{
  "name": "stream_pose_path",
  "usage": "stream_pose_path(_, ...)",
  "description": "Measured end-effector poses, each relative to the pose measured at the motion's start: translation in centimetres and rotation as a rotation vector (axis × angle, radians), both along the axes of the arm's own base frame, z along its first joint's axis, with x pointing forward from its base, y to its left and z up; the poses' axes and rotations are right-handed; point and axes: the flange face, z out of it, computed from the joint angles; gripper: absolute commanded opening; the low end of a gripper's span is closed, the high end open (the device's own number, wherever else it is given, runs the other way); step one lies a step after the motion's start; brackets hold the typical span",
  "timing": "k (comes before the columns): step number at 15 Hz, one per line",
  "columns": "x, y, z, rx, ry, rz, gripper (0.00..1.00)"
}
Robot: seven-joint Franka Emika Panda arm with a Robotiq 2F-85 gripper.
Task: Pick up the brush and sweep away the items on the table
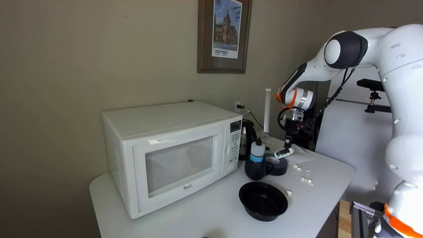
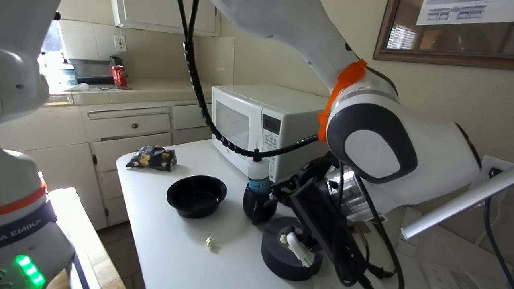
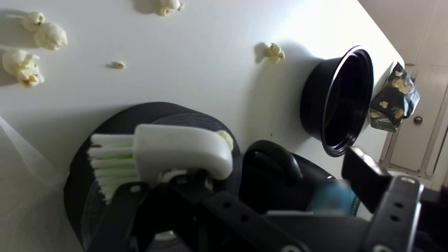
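Brush point(image 3: 183, 148), over the roll of black tape point(image 1: 279, 168), has its long axis running nearly level across the wrist view: bristles point(image 3: 113, 162) face left, and the rounded white end faces right, toward the black mug point(image 1: 252, 170). In an exterior view the same axis slants from upper left to lower right, bristles lowest.

The end effector point(image 3: 269, 175) stands wide, its fingers point(image 3: 362, 175) well apart; one overlaps the brush, the other shows to the right of the mug in the wrist view. Whether the overlapping finger touches the brush, and whether the brush rests on the tape, I cannot tell.

Dark finger parts hide the brush's lower edge in the wrist view; behind its rounded end shows a pale lump point(image 3: 225, 137), mostly covered. Popcorn point(image 3: 50, 36) lies scattered on the white surface point(image 3: 196, 56), one piece cut off by the top edge, another near the black bowl point(image 3: 313, 101). The bottle point(image 2: 258, 172) rising from the mug has its blue band blurred there. At the left edge a translucent sheet point(image 3: 28, 196) is hard to make out.
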Motion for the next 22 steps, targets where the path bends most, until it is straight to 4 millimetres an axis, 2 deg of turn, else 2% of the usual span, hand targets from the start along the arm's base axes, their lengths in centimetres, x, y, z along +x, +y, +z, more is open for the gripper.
stream_pose_path(4,0.2,0.5,-0.1,0.011,0.026,-0.007,1.0)
stream_pose_path(13,0.7,3.6,-0.1,0.151,0.074,0.056,1.0)
stream_pose_path(17,1.1,3.0,-0.9,0.092,0.084,0.01,1.0)
stream_pose_path(22,2.0,1.4,-1.6,-0.074,0.068,-0.094,1.0)
